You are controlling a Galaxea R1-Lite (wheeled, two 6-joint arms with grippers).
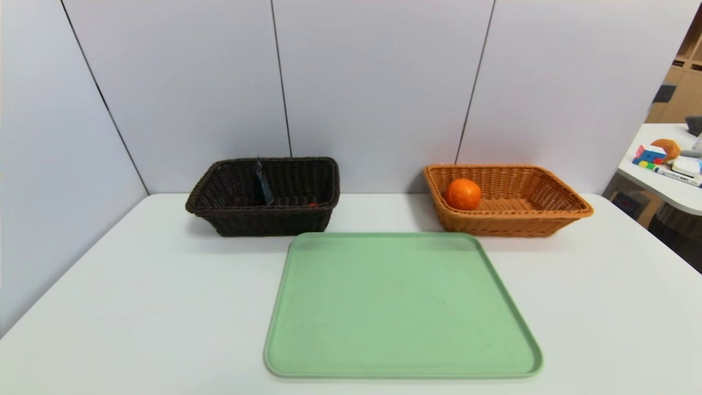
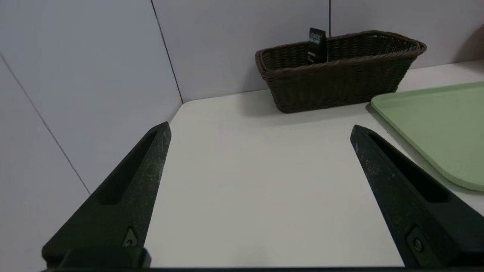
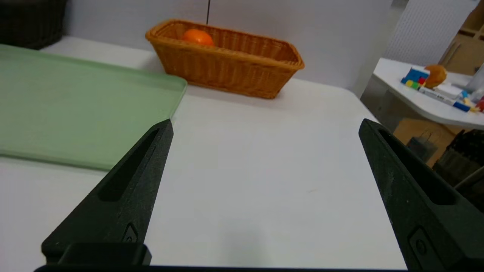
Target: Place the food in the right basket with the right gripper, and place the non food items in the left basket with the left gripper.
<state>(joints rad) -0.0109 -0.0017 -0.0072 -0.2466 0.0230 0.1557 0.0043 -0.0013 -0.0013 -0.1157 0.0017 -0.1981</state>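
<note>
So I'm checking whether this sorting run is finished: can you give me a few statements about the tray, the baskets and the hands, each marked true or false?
1. The green tray has nothing on it. True.
2. The orange fruit lies in the dark brown basket. False: it lies in the light orange basket.
3. A dark packet stands up in the dark brown basket. True.
4. The left hand is shut on an item. False: it is open and holds nothing.
5. The right hand holds the orange fruit. False: it is open above the white table, apart from the fruit.
</note>
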